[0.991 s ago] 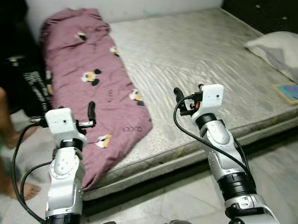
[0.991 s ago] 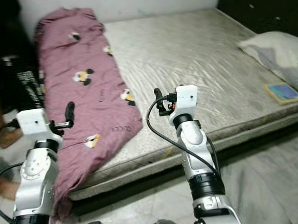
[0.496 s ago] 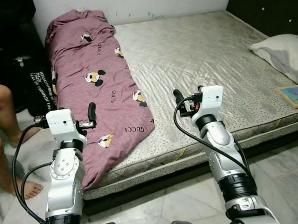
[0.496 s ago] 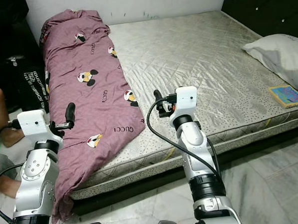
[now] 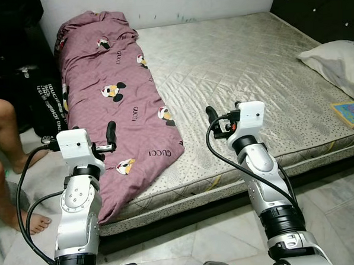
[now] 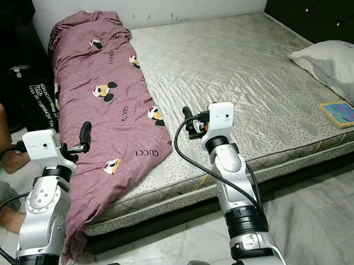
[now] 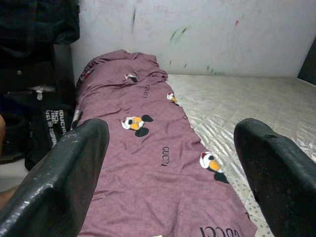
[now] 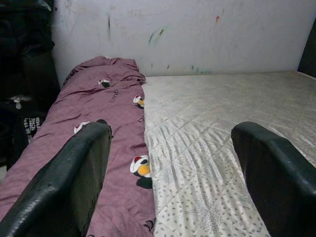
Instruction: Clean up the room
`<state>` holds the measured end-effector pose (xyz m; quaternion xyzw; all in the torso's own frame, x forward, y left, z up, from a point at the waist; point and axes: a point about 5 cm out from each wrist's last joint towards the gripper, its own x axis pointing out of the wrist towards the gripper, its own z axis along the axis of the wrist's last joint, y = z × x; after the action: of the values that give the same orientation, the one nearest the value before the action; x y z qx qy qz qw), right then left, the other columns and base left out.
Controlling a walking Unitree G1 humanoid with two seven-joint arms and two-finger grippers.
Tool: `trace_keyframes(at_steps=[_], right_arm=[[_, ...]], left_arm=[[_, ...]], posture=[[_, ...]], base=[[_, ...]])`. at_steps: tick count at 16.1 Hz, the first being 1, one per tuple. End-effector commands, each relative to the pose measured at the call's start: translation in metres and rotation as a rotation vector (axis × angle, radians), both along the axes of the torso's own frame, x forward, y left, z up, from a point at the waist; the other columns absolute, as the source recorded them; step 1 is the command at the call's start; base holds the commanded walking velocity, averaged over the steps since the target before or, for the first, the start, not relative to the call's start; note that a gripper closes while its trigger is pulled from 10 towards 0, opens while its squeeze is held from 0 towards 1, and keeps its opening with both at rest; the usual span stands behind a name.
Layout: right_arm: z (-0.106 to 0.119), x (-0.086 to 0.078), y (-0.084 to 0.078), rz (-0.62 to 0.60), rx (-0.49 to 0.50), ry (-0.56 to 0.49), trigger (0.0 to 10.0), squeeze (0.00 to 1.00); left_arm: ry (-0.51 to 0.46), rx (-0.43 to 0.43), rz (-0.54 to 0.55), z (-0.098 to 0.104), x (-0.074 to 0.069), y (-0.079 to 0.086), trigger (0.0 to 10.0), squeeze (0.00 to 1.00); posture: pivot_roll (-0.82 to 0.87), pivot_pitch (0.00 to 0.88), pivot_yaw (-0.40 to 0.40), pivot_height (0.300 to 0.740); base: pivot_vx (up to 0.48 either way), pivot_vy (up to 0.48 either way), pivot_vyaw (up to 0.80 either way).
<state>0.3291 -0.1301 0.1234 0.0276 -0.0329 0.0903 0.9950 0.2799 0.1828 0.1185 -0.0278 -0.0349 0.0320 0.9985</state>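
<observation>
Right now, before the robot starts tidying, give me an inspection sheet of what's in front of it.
Surface: bare grey mattress on a pale tiled floor.
Job's things: purple cartoon-print blanket lying along the mattress's left side, its lower corner drooping over the edge.
Clutter: pillow at the right edge; colourful book below it.
Grippers: left gripper open, aimed over the blanket; right gripper open, over the mattress; both hold nothing.
Cables: black cables looping off both wrists.
Surroundings: marked white wall; black bag; a person's legs at left.

Mauve cartoon-mouse-print blanket [image 5: 113, 100], grey quilted mattress [image 5: 239, 64], white pillow [image 5: 336, 62]
</observation>
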Motion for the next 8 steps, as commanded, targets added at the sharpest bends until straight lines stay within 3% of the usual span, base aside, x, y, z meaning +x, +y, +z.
trace_keyframes(at_steps=[1,3,8], right_arm=[[0.0028,0.0001,-0.0016,-0.009,-0.006,-0.008,10.0,0.0],[0.0026,0.0,-0.0015,-0.008,-0.005,-0.007,10.0,0.0],[0.0028,0.0003,-0.0021,-0.009,-0.007,-0.006,10.0,0.0]], left_arm=[[-0.016,0.004,-0.017,0.0041,-0.0005,-0.0012,10.0,0.0],[-0.018,0.002,-0.016,0.0041,-0.001,-0.0012,10.0,0.0],[-0.021,-0.001,-0.02,0.0045,-0.0012,-0.0014,10.0,0.0]], posture=[[-0.02,0.0,-0.028,0.74],[-0.02,0.0,-0.028,0.74],[-0.02,0.0,-0.03,0.74]], base=[[0.0,0.0,0.0],[0.0,0.0,0.0],[0.273,0.0,0.0]])
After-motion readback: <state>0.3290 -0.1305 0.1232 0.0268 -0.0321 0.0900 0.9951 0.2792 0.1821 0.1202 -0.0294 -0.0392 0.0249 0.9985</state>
